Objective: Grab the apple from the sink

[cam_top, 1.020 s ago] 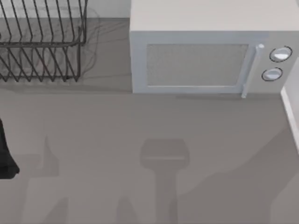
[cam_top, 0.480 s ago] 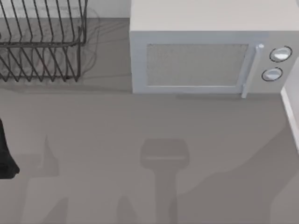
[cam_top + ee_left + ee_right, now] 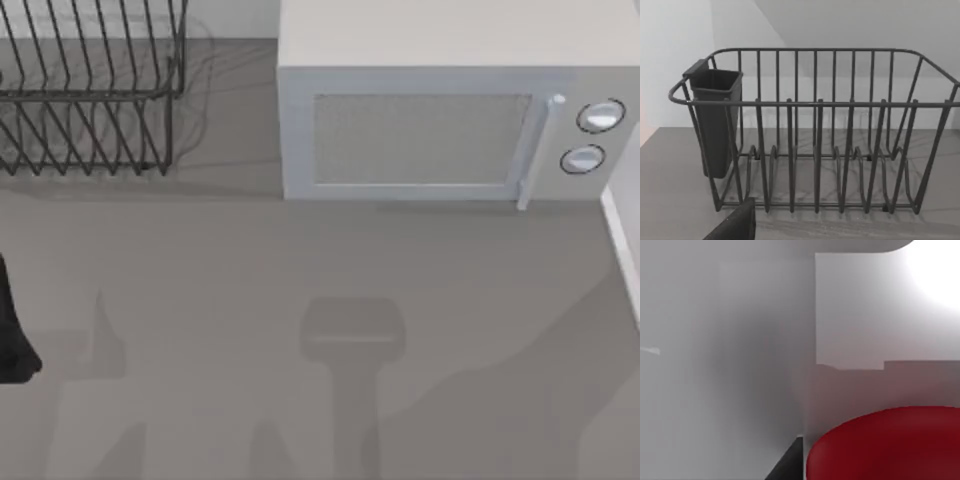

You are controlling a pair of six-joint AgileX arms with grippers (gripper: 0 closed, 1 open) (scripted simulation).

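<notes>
Though little of either arm can be seen, the apple (image 3: pixel 885 445) sits right up against the right wrist camera, a glossy red curve looming close with pale grey walls, seemingly the sink (image 3: pixel 740 365), rising around and behind it. A sliver of black, part of the right gripper, sits just beside the fruit's edge, but whether the fingers are spread or have hold of the apple I cannot tell.

From above, the left arm (image 3: pixel 14 335) is a dark shape parked at the table's left edge, near the front; its fingers are hidden from me too, so their state I cannot tell. The left wrist view catches one black corner of the gripper low in front of the dish rack (image 3: pixel 815 150), a dark wire basket with upright dividers. A dark cutlery cup (image 3: pixel 715 120) hangs on one end of its rim.

Farther back on the grey table (image 3: pixel 300 260), the rack stands at the far left corner in the top view, and beside it, to the right, sits the microwave (image 3: pixel 440 130), door shut, with a vertical handle (image 3: pixel 535 150) and two round knobs (image 3: pixel 592 135) at its right end.
</notes>
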